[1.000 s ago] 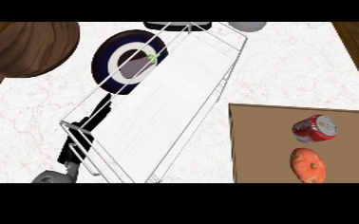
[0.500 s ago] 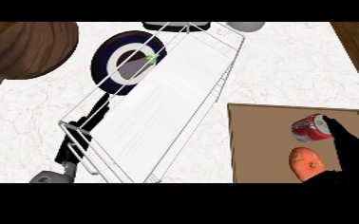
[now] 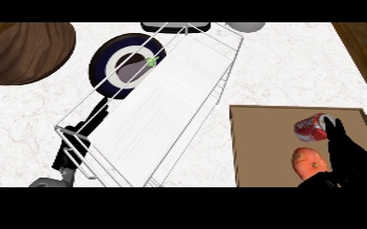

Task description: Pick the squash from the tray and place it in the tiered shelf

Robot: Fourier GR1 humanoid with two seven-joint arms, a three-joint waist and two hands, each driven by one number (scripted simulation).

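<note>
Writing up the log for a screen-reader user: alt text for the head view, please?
The robot's right hand reaches over a brown tray, fingers straight, beside an orange squash and a red can. To the left, a white wire shelf slants across the marble counter.

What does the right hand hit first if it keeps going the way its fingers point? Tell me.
Probably the red can. The right hand points its straight fingers up the tray, fingertips already at the can's right edge, with the orange squash beside its palm. Height above the can is unclear.
</note>
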